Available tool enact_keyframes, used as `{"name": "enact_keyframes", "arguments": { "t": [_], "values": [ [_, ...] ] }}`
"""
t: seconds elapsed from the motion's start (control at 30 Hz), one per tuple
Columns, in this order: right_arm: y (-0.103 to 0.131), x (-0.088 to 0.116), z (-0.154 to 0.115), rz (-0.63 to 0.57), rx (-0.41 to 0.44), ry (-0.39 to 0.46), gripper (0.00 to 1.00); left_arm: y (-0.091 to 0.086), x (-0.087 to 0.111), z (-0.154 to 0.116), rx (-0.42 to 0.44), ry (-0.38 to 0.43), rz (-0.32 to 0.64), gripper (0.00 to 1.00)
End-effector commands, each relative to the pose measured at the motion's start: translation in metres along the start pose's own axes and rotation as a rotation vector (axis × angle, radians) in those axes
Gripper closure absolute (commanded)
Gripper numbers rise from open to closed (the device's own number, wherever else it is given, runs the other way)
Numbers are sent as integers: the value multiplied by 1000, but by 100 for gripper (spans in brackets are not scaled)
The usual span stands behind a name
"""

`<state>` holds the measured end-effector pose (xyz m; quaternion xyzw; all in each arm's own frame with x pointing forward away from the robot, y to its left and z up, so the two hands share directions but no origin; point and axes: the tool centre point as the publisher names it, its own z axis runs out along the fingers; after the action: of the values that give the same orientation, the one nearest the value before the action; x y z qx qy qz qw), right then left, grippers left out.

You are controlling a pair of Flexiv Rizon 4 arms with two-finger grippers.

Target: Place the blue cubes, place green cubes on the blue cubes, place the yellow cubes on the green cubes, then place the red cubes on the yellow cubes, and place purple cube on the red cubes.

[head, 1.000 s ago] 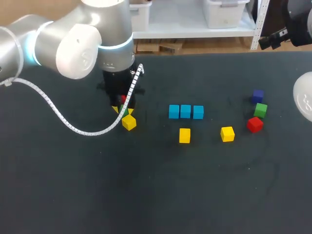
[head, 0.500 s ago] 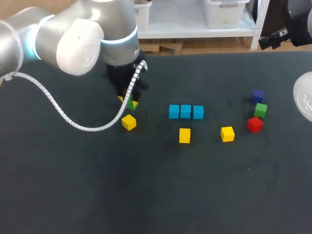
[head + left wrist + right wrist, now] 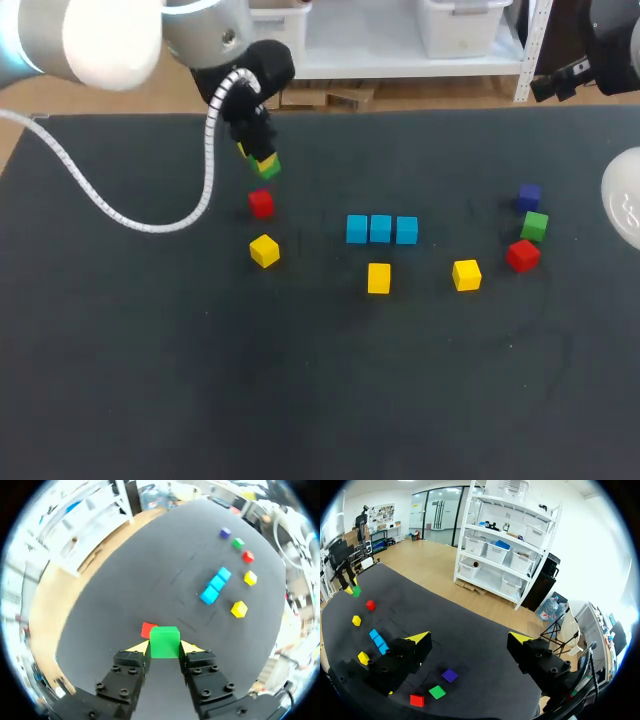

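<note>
Left pincer (image 3: 165, 649): my two yellow tips press on opposite faces of a green cube (image 3: 164, 641), so I have it gripped from both sides, with the fingers only as far apart as the cube makes them.
Green cube: held up off the dark table (image 3: 300, 400), toward its far left part in the head view.
Near red cube (image 3: 261, 203): on the table just below the green cube in the head view. From my left wrist it peeks out from behind the green cube.
Left yellow cube (image 3: 264, 250): on the table just beside the near red cube, on the side nearer me, turned a little askew.
Row of three blue cubes (image 3: 380, 229): side by side and touching near the middle of the table, with nothing on top of them.
Middle yellow cube (image 3: 378, 278): near the blue row, on the side nearer me.
Right yellow cube (image 3: 466, 274): further right, apart from the middle one.
Second red cube (image 3: 522, 255): at the right, near the right yellow cube.
Second green cube (image 3: 535, 225): just beyond the second red cube.
Purple cube (image 3: 529, 196): just beyond the second green cube.
Right pincer (image 3: 470, 639): spread wide with nothing between the tips, hanging above the table's right end; the purple, green and red cubes lie on the table under it.
</note>
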<state>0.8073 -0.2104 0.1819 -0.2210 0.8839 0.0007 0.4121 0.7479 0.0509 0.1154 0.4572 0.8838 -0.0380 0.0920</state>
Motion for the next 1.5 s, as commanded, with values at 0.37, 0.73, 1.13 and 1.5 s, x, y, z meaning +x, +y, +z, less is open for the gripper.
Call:
{"name": "enact_keyframes", "arguments": {
  "t": [0.37,0.73,1.13,1.5],
  "values": [
    [0,0,-1,0,3,0,0,-39,-27,-9,-62,-101,325,100],
    [0,0,-1,0,3,0,0,-67,-46,3,19,-31,596,100],
    [0,0,-1,0,3,0,0,-86,-70,19,91,47,724,100],
    [0,0,-1,0,3,0,0,-96,-72,31,185,99,765,100]
  ]
}}
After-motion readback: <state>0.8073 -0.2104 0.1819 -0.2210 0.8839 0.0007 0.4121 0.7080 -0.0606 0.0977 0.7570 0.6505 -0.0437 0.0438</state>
